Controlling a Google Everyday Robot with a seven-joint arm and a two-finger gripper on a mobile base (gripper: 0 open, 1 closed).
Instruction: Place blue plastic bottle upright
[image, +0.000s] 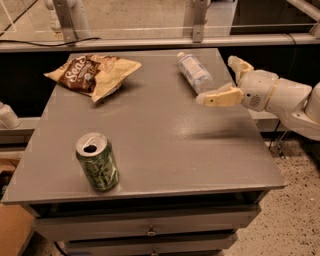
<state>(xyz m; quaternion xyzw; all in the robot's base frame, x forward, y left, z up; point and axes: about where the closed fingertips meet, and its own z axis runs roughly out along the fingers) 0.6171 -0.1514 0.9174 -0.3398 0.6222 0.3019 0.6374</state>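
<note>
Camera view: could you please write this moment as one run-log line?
blue plastic bottle lying down, far right of table | gripper open beside its base | upright: not yet

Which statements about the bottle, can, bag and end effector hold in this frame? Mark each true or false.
The small clear bluish plastic bottle with a white cap stands upright. False: it lies on its side on the grey table.
The green soda can stands upright near the table's front. True.
The end effector hovers open at the table's right edge, by the bottle. True.
The crumpled chip bag touches the can. False: it lies far from it, at the back.
</note>
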